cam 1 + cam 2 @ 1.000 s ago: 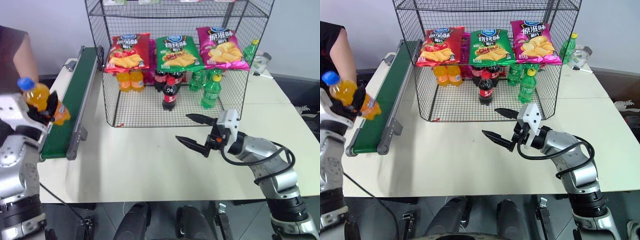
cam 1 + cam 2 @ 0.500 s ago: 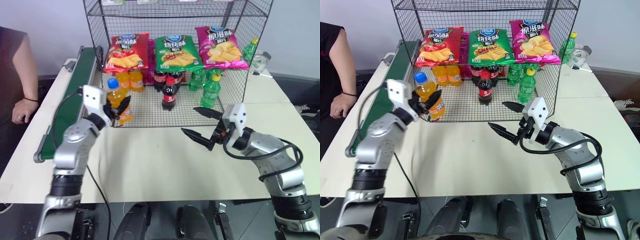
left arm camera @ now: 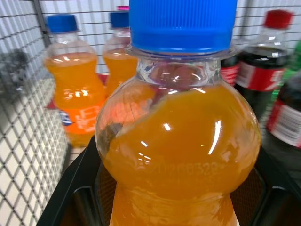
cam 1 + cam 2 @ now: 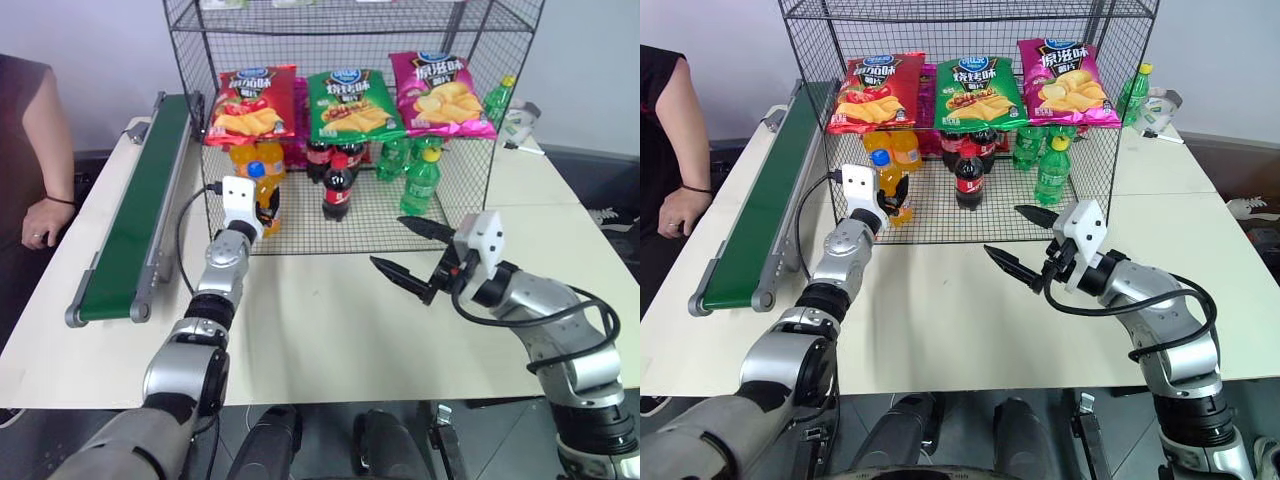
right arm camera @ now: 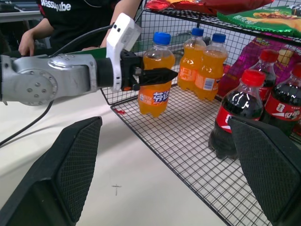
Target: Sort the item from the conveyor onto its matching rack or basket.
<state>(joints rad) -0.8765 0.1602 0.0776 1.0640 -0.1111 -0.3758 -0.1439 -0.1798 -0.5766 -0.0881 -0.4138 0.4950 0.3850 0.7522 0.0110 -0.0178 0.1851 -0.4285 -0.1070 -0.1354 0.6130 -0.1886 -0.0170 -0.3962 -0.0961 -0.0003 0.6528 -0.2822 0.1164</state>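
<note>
The item, an orange soda bottle with a blue cap, is upright at the front left of the rack's bottom tier, its base at the wire floor. My left gripper is shut on the bottle's upper body, reaching in from the open front. The bottle looms close in the left wrist view. Two more orange bottles stand just behind it. My right gripper hangs open and holds nothing over the table in front of the rack. The conveyor runs along the table's left side, with nothing on its belt.
Cola bottles and green soda bottles stand on the rack's bottom tier. Chip bags lie on the tier above. A person stands at the left beside the conveyor. Bare table lies in front of the rack.
My left arm swung from beside the conveyor to the right and forward, lowering the orange bottle into the rack's bottom tier. My right gripper stayed open and barely moved.
</note>
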